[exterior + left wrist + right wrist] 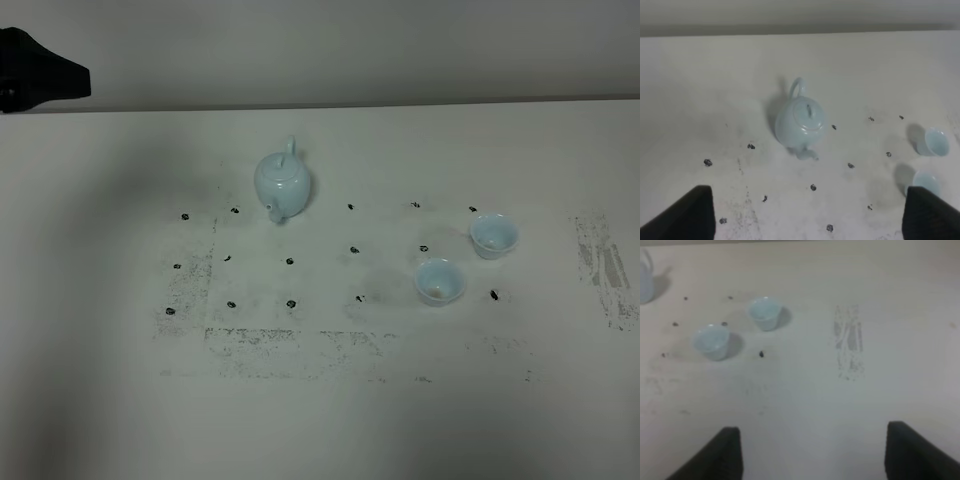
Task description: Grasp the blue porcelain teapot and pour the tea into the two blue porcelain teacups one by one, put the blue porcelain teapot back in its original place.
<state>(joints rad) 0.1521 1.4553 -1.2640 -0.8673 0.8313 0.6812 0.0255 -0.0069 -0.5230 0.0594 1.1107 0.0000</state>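
Up close, the left gripper (pixel 807 200) is spread wide with nothing between its fingers. The right gripper (pixel 812 435) is part open, less wide, over the white table (pixel 90 400). Right of centre in the high view, the nearer teacup (pixel 439 281) stands upright, and the farther teacup (pixel 494 235) is just beside it, up and right. Furthest back, upper centre-left, the blue porcelain teapot (pixel 283 185) sits upright, lid on, well apart from both cups.

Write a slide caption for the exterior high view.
Blue teapot stands on the marked table; far teacup and near teacup sit at right.
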